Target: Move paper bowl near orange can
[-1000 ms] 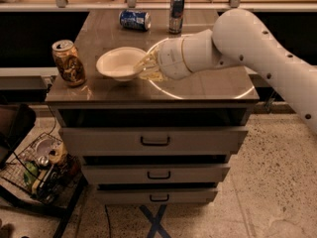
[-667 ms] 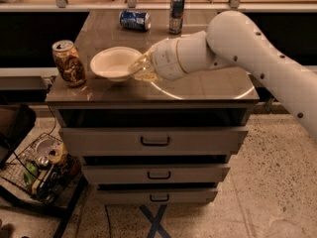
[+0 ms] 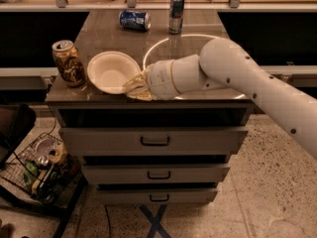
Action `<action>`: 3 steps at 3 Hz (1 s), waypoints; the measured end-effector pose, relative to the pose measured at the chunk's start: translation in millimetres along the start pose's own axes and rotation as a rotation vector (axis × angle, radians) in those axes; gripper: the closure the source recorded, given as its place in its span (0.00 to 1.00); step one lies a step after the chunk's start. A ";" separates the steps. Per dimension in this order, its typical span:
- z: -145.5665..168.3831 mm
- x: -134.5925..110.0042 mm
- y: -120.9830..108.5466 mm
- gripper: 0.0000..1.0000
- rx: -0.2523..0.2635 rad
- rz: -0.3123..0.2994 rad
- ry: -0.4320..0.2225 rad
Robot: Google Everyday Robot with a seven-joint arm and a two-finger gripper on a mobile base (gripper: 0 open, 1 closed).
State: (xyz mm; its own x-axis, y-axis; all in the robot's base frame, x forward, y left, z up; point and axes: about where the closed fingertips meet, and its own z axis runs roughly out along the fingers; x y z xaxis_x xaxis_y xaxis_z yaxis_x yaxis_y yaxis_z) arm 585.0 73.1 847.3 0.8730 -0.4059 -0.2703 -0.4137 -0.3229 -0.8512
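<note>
Since a second ago, the shallow off-white paper bowl [image 3: 112,71] has been lowered to the cabinet top, moving a little left, and the white arm [image 3: 257,90] has followed it.

Camera view: the bowl now sits upright on the dark cabinet top [image 3: 198,29], just beside the short orange-brown can with the silver top [image 3: 68,63], with only a narrow strip of surface between them. The tan gripper [image 3: 135,86] is at the bowl's near right rim and touches it. Whether it is clamped on the rim or only resting against it, I cannot tell. At the far side, well apart from both, a blue can lies on its side [image 3: 134,20] and a tall slim blue-silver can [image 3: 176,14] stands upright.

By my judgement this is the last step, placement. The bowl already looks near enough to the can. The next move calls for letting go of the rim and drawing back to the right without dragging the light bowl along or nudging it into the can.
</note>
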 end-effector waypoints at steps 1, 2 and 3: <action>0.2 -0.4 -2.3 0.76 0.000 -0.004 -0.001; 2.0 -1.8 -2.2 0.53 -0.001 -0.005 -0.005; 3.7 -3.1 -2.1 0.30 -0.002 -0.006 -0.008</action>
State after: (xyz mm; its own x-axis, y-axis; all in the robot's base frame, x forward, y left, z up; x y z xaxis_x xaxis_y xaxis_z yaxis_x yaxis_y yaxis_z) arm 584.2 78.2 848.3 0.8775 -0.3971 -0.2688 -0.4091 -0.3275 -0.8517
